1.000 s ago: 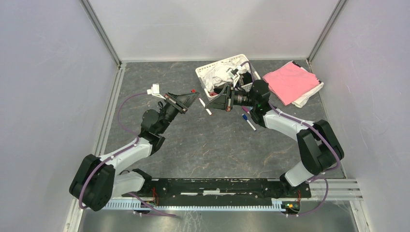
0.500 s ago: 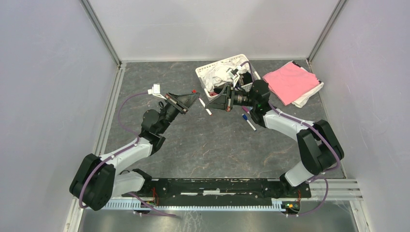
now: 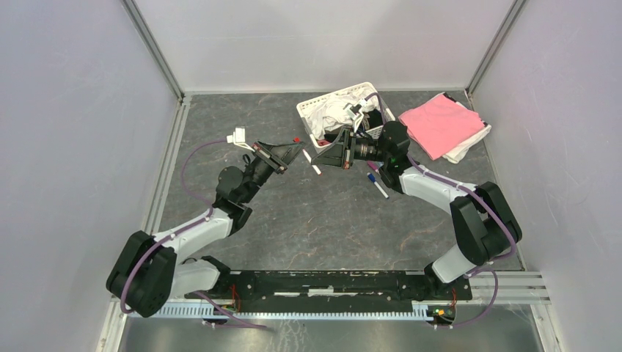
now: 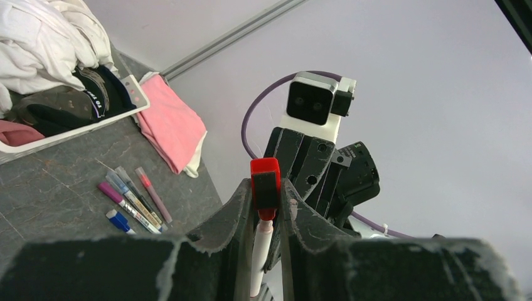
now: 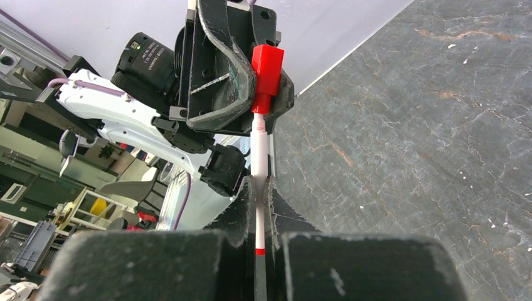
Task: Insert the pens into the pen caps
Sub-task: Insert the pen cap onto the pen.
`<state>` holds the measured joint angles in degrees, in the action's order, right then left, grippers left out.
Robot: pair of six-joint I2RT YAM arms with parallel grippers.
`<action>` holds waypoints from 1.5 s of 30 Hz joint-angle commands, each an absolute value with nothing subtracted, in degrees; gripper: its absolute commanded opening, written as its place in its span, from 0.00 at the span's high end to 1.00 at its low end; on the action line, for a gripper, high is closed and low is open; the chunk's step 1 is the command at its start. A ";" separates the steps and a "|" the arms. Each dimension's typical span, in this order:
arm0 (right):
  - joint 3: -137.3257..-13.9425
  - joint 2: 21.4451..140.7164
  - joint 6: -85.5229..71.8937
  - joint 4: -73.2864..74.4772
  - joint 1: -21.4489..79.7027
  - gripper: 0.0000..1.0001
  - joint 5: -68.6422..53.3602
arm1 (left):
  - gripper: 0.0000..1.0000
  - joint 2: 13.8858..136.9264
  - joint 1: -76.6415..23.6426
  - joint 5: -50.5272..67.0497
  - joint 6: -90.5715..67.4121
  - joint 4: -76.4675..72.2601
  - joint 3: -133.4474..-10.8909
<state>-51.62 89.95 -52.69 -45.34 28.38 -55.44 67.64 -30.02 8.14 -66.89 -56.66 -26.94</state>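
My left gripper (image 3: 298, 149) is shut on a red pen cap (image 4: 265, 182), also seen in the top view (image 3: 295, 139) and the right wrist view (image 5: 266, 68). My right gripper (image 3: 323, 159) is shut on a white pen (image 5: 260, 160) with a red band at its rear. The pen (image 3: 312, 162) spans the gap between the two grippers above the table. Its front end (image 4: 261, 251) meets the cap's mouth in line with it. How deep it sits is hidden by the left fingers (image 5: 226, 75). Several other pens (image 4: 133, 197) lie on the table, right of the grippers in the top view (image 3: 376, 183).
A white basket (image 3: 309, 114) of clothes stands at the back, just behind my right gripper. A folded pink cloth (image 3: 442, 123) lies at the back right. The table surface (image 3: 323, 220) is dark grey stone pattern, walled on three sides.
My left gripper with the red cap has moved slightly right toward the pen. The right arm and pen have stayed still.
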 commanded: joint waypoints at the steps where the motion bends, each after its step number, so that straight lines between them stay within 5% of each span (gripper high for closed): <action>1: -53.09 89.91 -51.89 -45.81 28.52 1.00 -55.46 | 0.97 68.35 -30.40 9.69 -69.13 -60.27 -28.29; 23: -53.43 91.15 -51.51 -44.35 28.43 1.00 -54.58 | 0.93 63.81 -31.71 12.68 -59.50 -42.47 -29.50; 45: -51.24 91.25 -53.34 -49.75 28.52 1.00 -55.02 | 0.54 60.53 -32.70 6.55 -58.27 -36.15 -31.03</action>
<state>-51.59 91.61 -52.95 -46.19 28.45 -55.40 62.37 -32.49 7.55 -61.23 -37.60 -29.54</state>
